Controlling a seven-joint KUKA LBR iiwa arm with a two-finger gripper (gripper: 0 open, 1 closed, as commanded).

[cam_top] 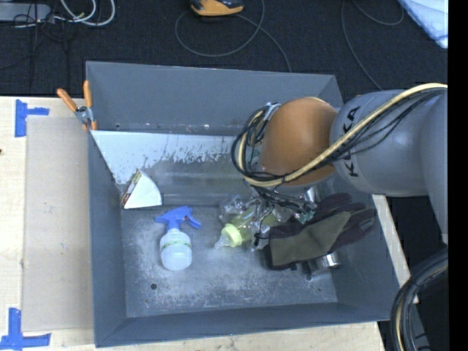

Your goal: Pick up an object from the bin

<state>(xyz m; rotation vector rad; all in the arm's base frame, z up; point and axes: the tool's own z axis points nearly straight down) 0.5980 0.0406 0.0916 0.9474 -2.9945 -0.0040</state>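
My gripper (278,212) is low in the bin's middle right, under the arm's orange cover. It sits right above a crumpled clear plastic wrapper (238,210) with a yellow-green round piece (232,234) at its lower left. Against the gripper's right side lies a dark work glove with an olive-grey part. A small silver cylinder (330,261) pokes out from under the glove's lower edge. Whether anything is between the fingers is hidden by the gripper body and the wrapper.
A white spray bottle with a blue trigger head (176,243) lies on the floor left of centre. A white wedge-shaped piece with a brown edge (143,194) leans by the left wall. The arm and its cables cover the bin's right rear.
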